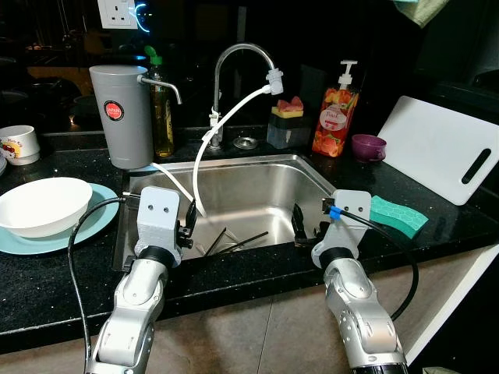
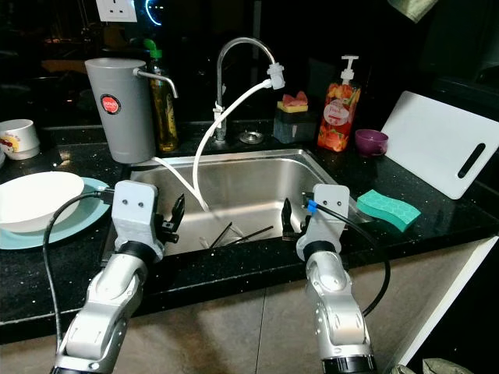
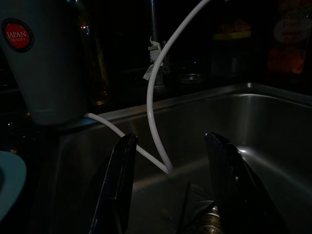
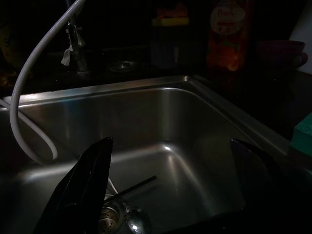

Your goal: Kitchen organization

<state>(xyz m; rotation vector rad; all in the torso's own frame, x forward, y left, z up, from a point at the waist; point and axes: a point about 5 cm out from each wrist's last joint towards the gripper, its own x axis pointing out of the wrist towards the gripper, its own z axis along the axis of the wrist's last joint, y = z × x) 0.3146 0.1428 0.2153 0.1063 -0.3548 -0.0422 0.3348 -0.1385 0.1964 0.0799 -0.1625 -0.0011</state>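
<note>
Right wrist view showed me the chopsticks (image 4: 136, 185) lying slantwise on the sink (image 4: 146, 105) floor below my right gripper (image 4: 170, 195), its fingers spread wide like the left gripper (image 3: 170, 195)'s.

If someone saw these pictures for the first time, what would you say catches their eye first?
Probably the stainless steel sink at centre, with a white hose looping into it from the curved chrome tap. Both grippers, left gripper and right gripper, hang open over its front edge. The white bowl on the left also stands out.

A home kitchen — steel sink (image 1: 312, 175), curved faucet (image 1: 238, 53), soap bottle (image 1: 335, 113), cutting board (image 1: 437, 148) on black counter.
</note>
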